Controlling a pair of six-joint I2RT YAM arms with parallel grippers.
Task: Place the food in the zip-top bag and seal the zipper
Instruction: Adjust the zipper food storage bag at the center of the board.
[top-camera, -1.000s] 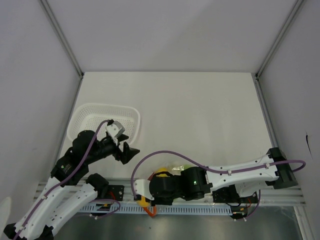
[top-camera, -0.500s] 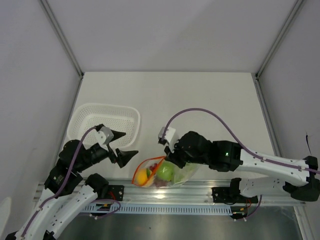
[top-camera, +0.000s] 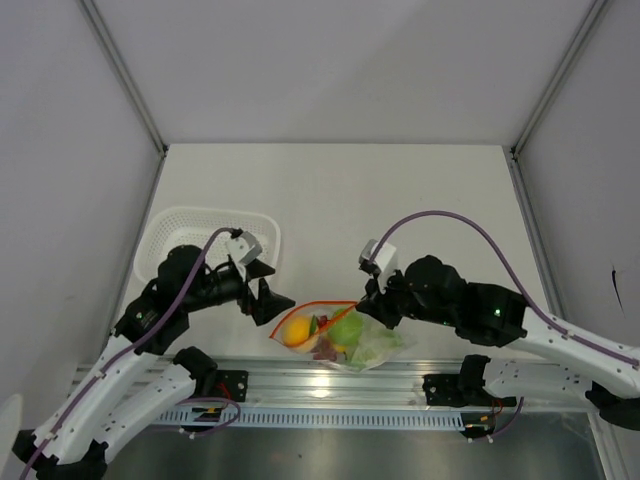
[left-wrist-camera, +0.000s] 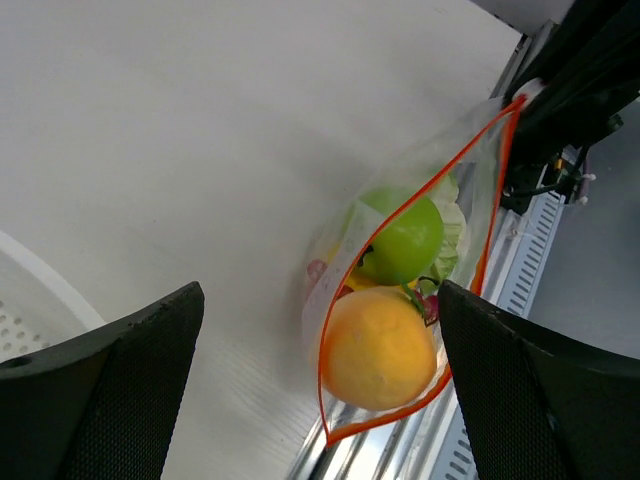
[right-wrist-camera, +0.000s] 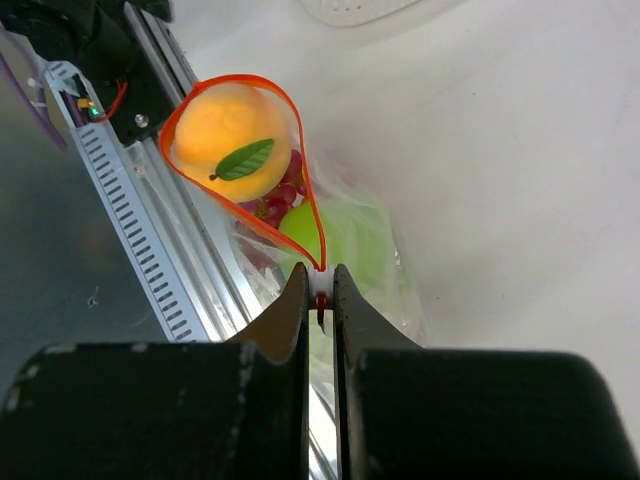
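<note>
The food sits inside the zip-top bag (top-camera: 352, 335), so the step in hand is sealing. The right hand (right-wrist-camera: 320, 285) is clamped on one end of the zipper (right-wrist-camera: 308, 195), and the bag lies directly ahead of its fingers. The left hand (top-camera: 268, 285) has its fingers wide apart and holds nothing. The gaping mouth lies just ahead of it.

We judge that the left hand should first nudge the orange (right-wrist-camera: 225, 125) deeper, since it sits right at the lip. It should then pinch the strip beside the right hand and run along it against that hand's pull.

The right wrist view best shows the clamp on the strip; from above, the wrist hides it. The left wrist view shows the green apple (left-wrist-camera: 405, 240) behind the orange. The top view shows both hands at once, with the bag between them on the surface (top-camera: 400, 200).
</note>
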